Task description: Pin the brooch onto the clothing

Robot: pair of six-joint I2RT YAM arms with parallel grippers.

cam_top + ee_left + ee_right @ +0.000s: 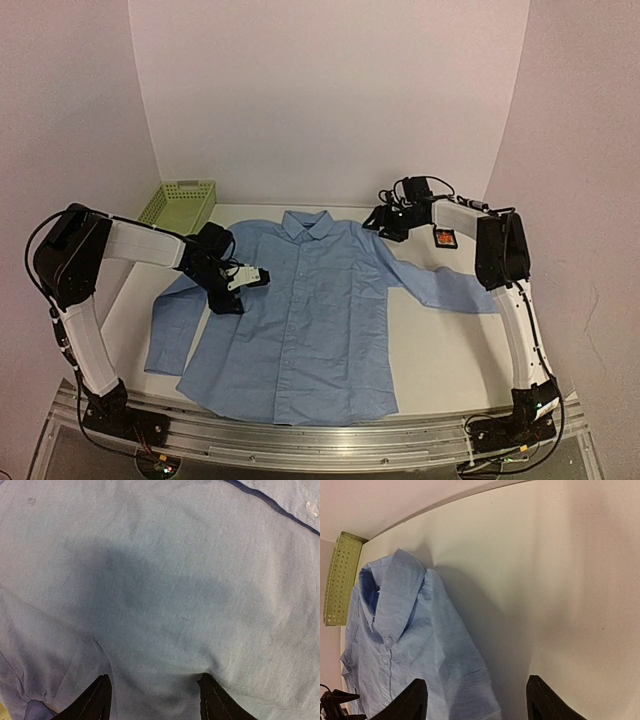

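Hung left pincer (pixel 155 702) apart over shirt (pixel 300 310), right pincer (pixel 476 700) apart at its shoulder; risked bunching loose cloth on closing.

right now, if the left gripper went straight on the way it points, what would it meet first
The shirt. In the left wrist view the left gripper, jaws apart, points at blue cloth filling the frame, nothing between. Depth is unclear; the tips may already touch it.
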